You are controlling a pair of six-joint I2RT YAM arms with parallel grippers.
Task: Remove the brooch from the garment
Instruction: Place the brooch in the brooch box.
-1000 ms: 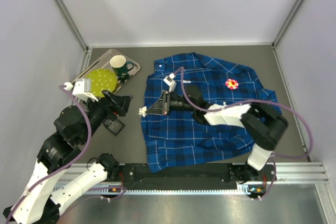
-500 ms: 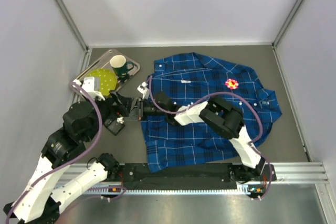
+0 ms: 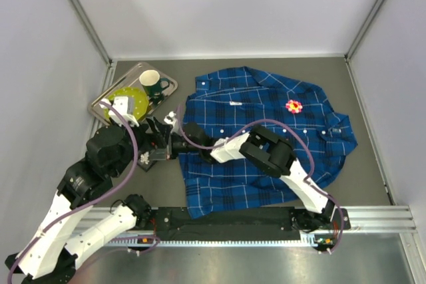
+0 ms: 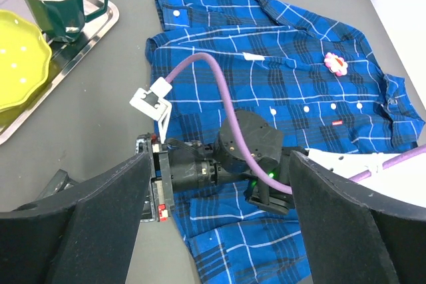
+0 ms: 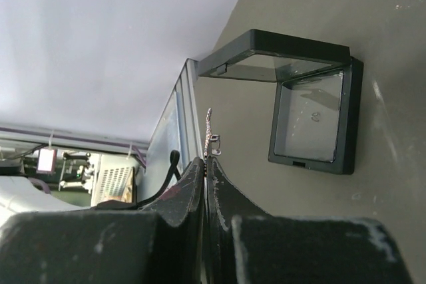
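Robot test cell, a lab setup — not a home. Plain white panel walls (image 3: 219,4) framed by aluminium posts (image 3: 82,14) box in a grey tabletop (image 3: 369,84). A slotted metal rail (image 3: 373,216) carries both arm bases, and purple cable (image 4: 200,58) loops along the arms. Staged props: ahead-left of the left gripper (image 4: 219,156), a tray (image 3: 120,76) with mug (image 3: 153,84) and plate (image 3: 130,101); ahead-right, a plaid shirt (image 3: 266,98). Beside the right gripper (image 5: 206,164), blurred racks and wiring (image 5: 80,171) show outside the cell.
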